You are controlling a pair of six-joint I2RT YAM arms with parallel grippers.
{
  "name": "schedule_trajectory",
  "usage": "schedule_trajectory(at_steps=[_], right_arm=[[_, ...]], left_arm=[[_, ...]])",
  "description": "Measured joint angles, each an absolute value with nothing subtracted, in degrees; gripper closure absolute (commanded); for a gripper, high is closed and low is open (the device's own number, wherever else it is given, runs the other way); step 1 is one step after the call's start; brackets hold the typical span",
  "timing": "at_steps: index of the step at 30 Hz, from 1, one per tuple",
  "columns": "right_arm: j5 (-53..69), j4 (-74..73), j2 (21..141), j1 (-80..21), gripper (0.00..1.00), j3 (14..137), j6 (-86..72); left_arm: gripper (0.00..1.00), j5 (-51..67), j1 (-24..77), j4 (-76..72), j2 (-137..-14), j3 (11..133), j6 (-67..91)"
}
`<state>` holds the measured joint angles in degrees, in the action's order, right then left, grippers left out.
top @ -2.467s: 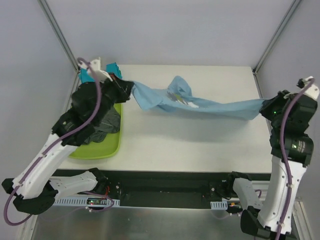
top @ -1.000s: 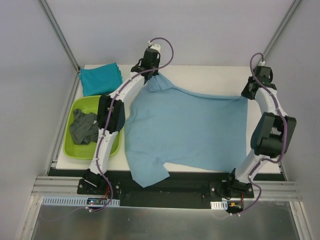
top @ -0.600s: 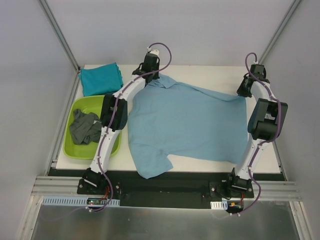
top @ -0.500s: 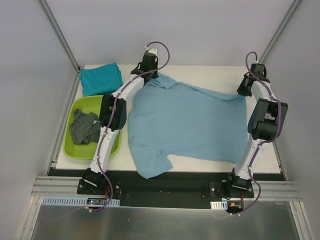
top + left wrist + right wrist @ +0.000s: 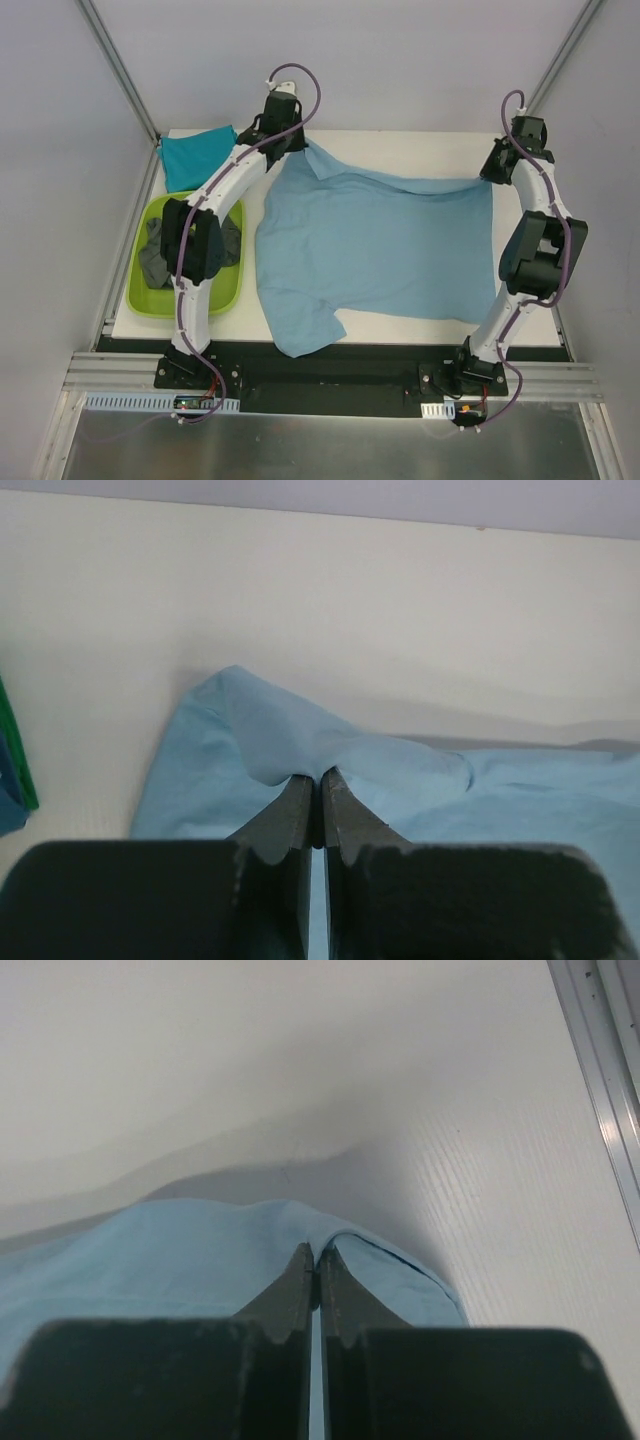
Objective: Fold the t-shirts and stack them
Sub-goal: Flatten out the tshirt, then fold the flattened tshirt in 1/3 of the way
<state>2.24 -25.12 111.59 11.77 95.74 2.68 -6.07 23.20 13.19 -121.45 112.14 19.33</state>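
- Garment: light blue tee [image 5: 380, 250] spread across table [image 5: 400, 145], sleeve overhanging near edge.
- Left gripper [image 5: 312, 777]: jaws pinching its far-left corner.
- Right gripper [image 5: 314, 1252]: jaws pinching its far-right corner.
- Teal tee [image 5: 195, 155]: folded, far-left table corner.
- Dark grey tee [image 5: 155, 260]: crumpled in lime tub [image 5: 215, 295], left edge.

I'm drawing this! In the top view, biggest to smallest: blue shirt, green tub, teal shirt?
Biggest: light blue cotton t-shirt, spread flat.
Next: lime-green plastic tub.
Smallest: folded teal cotton t-shirt, partly behind the left arm.
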Motion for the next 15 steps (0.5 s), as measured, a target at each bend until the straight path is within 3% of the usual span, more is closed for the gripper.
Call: schedule_trajectory(at_steps=[15], right_arm=[[2.22,-30.09,109.01,13.08,1.00,95.59,4.80]], left_arm=[[1.00,-9.52,26.96,23.81,-102.87,91.11,31.57]])
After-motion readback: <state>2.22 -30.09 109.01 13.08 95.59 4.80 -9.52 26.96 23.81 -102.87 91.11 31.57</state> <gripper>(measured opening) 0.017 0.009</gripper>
